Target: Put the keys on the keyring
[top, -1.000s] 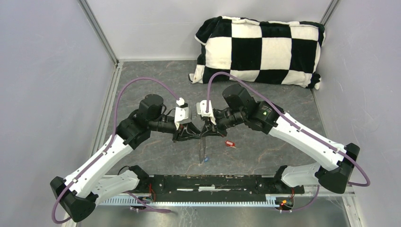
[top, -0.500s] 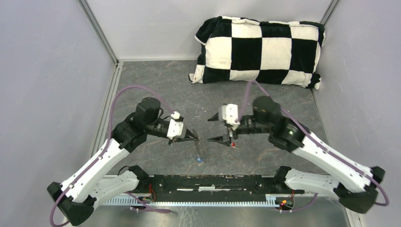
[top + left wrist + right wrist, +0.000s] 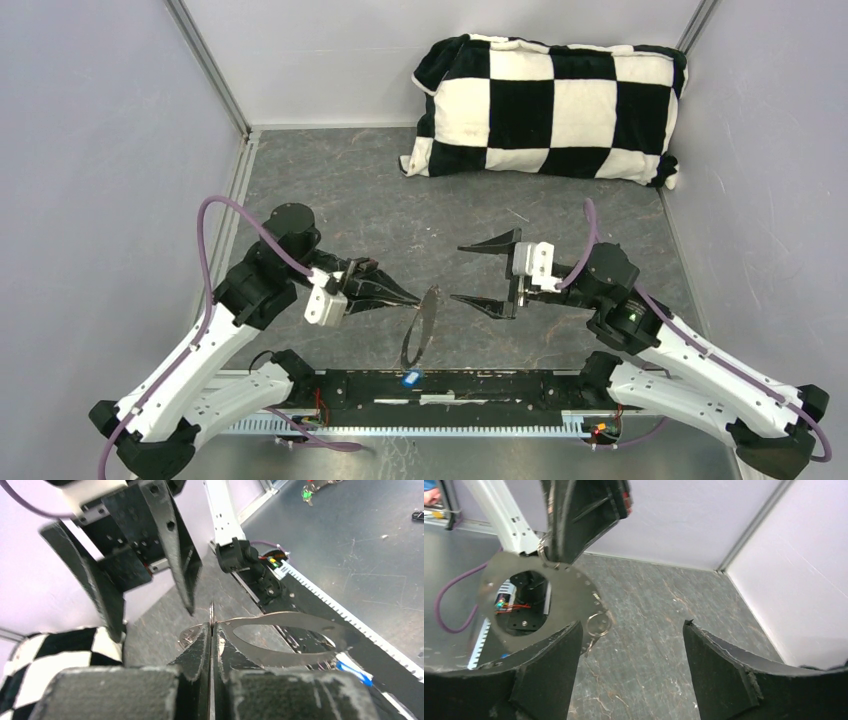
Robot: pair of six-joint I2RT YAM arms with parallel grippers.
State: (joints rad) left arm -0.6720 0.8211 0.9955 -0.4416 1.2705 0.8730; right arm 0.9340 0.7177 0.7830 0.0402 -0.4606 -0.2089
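The left gripper (image 3: 410, 299) is clamped shut on the keyring (image 3: 280, 621), its two fingertips pressed together on the upper end of the flat grey oval band. The band hangs from that grip above the near edge of the table (image 3: 350, 190), about midway along that edge, and slopes down toward the black base rail (image 3: 500, 385) that runs along it. The loop's lower end reaches over the rail.

The blue-headed key (image 3: 410, 378) sits at that lower end, just below the band and over the rail. Whether it is threaded on the band cannot be told from these views. A small round wire ring (image 3: 598, 625) dangles from the band's edge on the side facing the right arm.

The right gripper (image 3: 482, 273) stands just beside the keyring on its right, with its fingers spread wide apart and nothing between them. It points toward the left gripper but does not touch the band.

A black-and-white checked pillow (image 3: 550, 105) lies at the table's far right corner, well apart from both arms
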